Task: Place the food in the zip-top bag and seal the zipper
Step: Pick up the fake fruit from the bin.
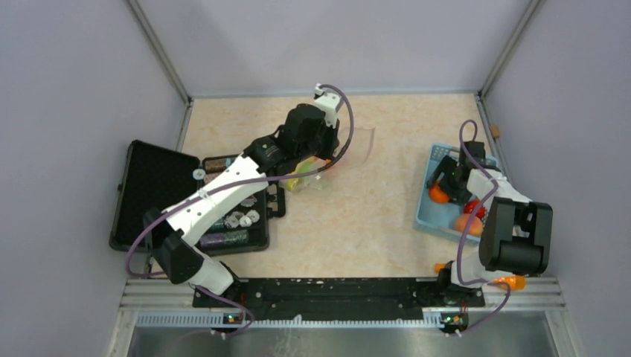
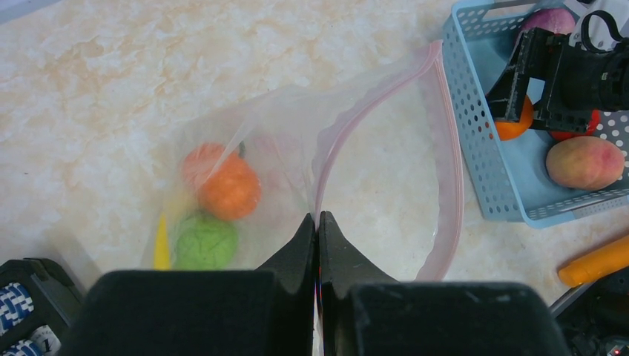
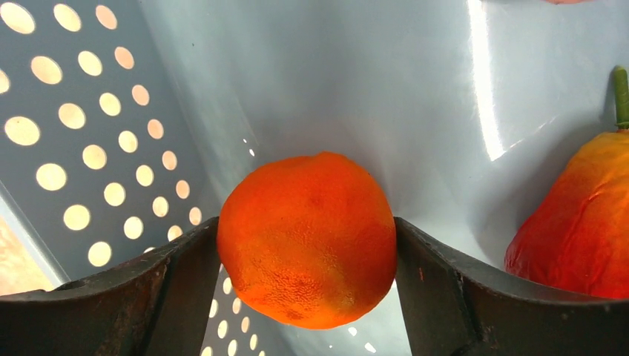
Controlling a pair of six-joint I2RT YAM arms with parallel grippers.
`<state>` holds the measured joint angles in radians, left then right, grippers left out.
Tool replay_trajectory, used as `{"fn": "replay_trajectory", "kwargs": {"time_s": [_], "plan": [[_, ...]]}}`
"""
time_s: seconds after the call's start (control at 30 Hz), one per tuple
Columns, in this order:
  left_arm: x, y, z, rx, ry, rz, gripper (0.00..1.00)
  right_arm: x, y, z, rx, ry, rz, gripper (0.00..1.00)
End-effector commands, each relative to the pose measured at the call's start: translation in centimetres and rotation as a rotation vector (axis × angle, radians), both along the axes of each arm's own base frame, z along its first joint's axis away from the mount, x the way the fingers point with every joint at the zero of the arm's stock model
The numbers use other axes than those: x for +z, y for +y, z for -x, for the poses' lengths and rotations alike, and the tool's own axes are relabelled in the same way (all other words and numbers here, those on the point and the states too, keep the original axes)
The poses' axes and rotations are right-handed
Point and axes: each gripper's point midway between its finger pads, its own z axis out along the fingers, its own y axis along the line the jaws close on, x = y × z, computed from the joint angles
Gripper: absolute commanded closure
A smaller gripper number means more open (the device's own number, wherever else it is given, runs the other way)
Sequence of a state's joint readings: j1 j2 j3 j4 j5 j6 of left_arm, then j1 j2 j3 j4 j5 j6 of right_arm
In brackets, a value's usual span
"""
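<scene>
The left gripper (image 2: 319, 226) was clenched, its tips pinching one lip of the pink zipper (image 2: 448, 148) of the clear bag (image 2: 282, 126). From that pinch the strip curved away in a wide loop, so the mouth of the bag gaped open just ahead and to the right of the gripper. Close on its left, inside the bag, lay a green apple (image 2: 205, 241) with a yellow banana (image 2: 162, 245) beside it, and just beyond them a second orange (image 2: 226, 189). The bag rested on the pale bench (image 2: 111, 89). Farther off to the right stood the light-blue basket (image 2: 475, 141), holding a peach (image 2: 586, 162).

The right gripper (image 3: 308, 245) was down inside that basket, grasping an orange (image 3: 308, 222): one finger lay against each side of the fruit. The perforated basket wall was close on its left, and a red fruit (image 3: 578, 230) with a green stem lay just to the right of the right-hand finger. In the top view the two grippers were well apart, and a black case (image 1: 152, 193) lay open beside the left arm.
</scene>
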<state>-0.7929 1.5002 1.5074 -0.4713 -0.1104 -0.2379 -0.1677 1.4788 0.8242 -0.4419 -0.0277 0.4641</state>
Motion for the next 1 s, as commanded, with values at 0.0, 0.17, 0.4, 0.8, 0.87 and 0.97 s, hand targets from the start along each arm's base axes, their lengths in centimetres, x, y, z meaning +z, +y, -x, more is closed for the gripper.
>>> {"fn": "replay_trajectory", "kwargs": {"time_s": [0.0,0.17,0.4,0.8,0.87,0.97], "plan": [[1.8,0.4,0.0,0.012,-0.042,0.042,1.00,1.3,-0.6,-1.1,-0.019,-0.068,0.018,0.18],[1.4,0.3,0.3,0.005,-0.028,0.048,1.00,2.1,-0.7,-1.8,-0.030,-0.110,0.018,0.15],[1.7,0.4,0.2,0.012,-0.038,0.054,1.00,1.6,-1.1,-1.4,-0.048,-0.089,0.041,0.36],[2.1,0.5,0.2,0.012,-0.045,0.057,1.00,4.7,-1.2,-1.7,-0.075,-0.188,0.035,0.47],[2.0,0.6,0.0,0.018,-0.050,0.048,1.00,5.8,-0.6,-2.1,-0.065,-0.225,0.001,0.48],[2.0,0.9,-0.2,0.030,-0.061,0.033,1.00,7.7,0.7,-2.6,-0.045,-0.311,-0.066,0.50]]}}
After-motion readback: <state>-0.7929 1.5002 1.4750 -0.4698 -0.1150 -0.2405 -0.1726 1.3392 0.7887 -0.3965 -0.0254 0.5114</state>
